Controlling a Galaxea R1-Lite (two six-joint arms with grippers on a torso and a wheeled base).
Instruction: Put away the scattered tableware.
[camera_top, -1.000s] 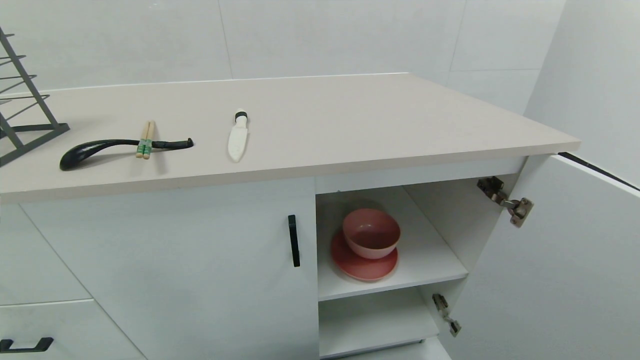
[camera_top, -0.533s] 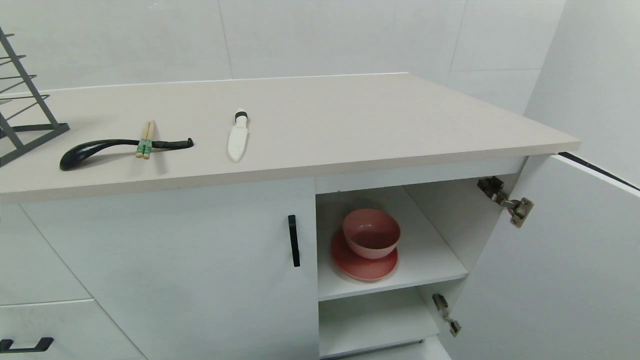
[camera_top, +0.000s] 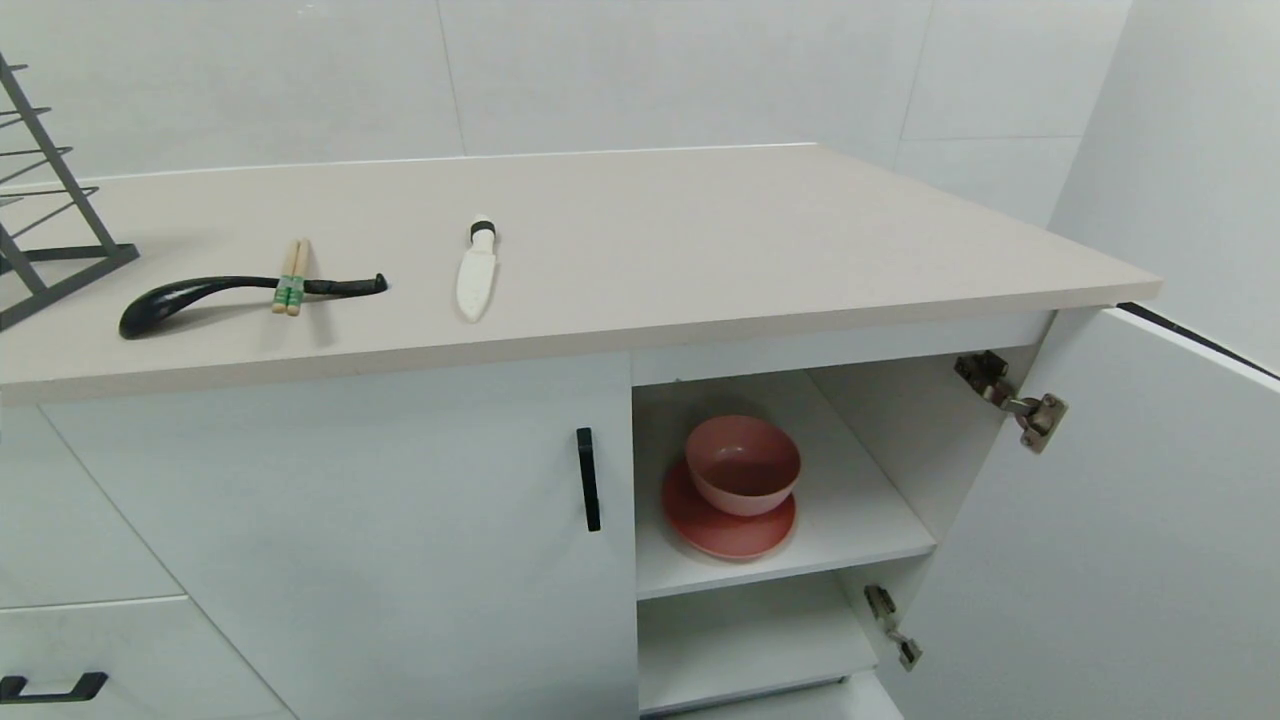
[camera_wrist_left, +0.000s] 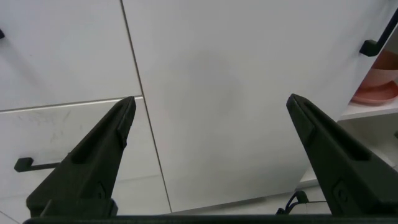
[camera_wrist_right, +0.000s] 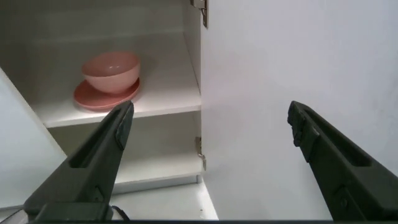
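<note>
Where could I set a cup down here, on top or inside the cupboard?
The countertop is bare from the white knife to its right end. Its left end is crowded: black ladle, chopsticks across it, wire rack. Inside, the upper shelf has room right of the pink bowl and plate; the lower shelf looks bare.

Rack (camera_top: 80, 279): the picture's left edge is cutting it off. Plate (camera_top: 735, 540): the bowl (camera_top: 742, 465) is covering its middle. Drawer handle (camera_top: 50, 688): the left edge is clipping it.
</note>
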